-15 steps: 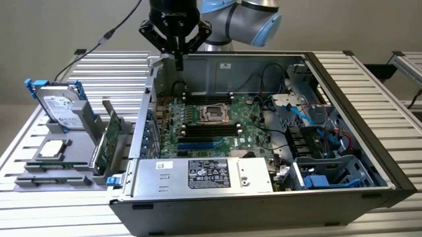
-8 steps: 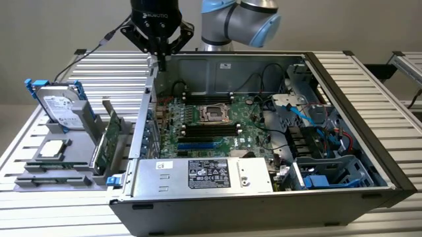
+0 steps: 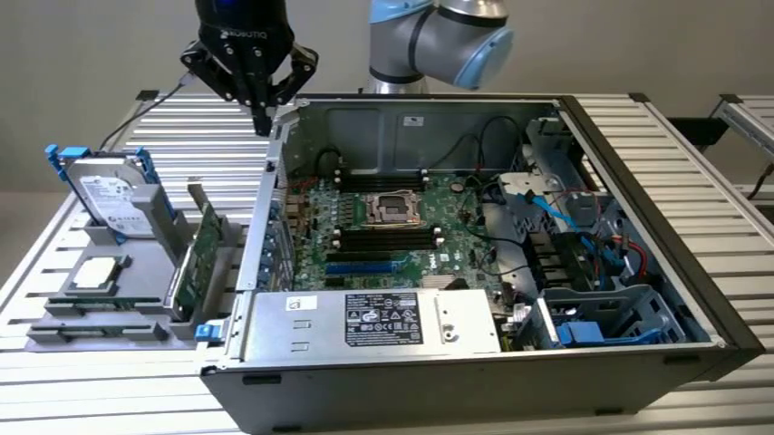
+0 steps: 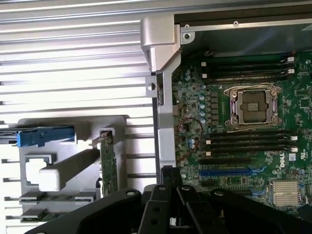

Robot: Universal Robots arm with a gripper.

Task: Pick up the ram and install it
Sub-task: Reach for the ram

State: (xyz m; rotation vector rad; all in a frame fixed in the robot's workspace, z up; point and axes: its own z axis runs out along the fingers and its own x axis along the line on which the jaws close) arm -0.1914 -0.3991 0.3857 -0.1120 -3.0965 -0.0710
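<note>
Nearest the viewer, the open computer case [image 3: 459,381] lies on its side on the slatted table [image 3: 72,399]. The power supply [image 3: 375,317] is along its front edge.

On the exterior view's left of the case is a grey fixture [image 3: 49,313]. The ram [image 4: 53,196] lies edge-up in one of its front slots, well apart from the motherboard [image 3: 362,263]. Further back on the fixture, a large green expansion card [image 3: 199,258] stands upright. Behind it is a hard drive [image 3: 109,195] with blue rails.

Inside the case, the black memory slots [image 3: 387,237] flank the CPU socket [image 3: 393,207].

Beyond these, the gripper [image 3: 263,127] hangs above the case's far corner on the exterior view's left. Its fingers are pressed together to a point, with nothing visible between them. The arm [image 3: 441,36] rises behind the case.
</note>
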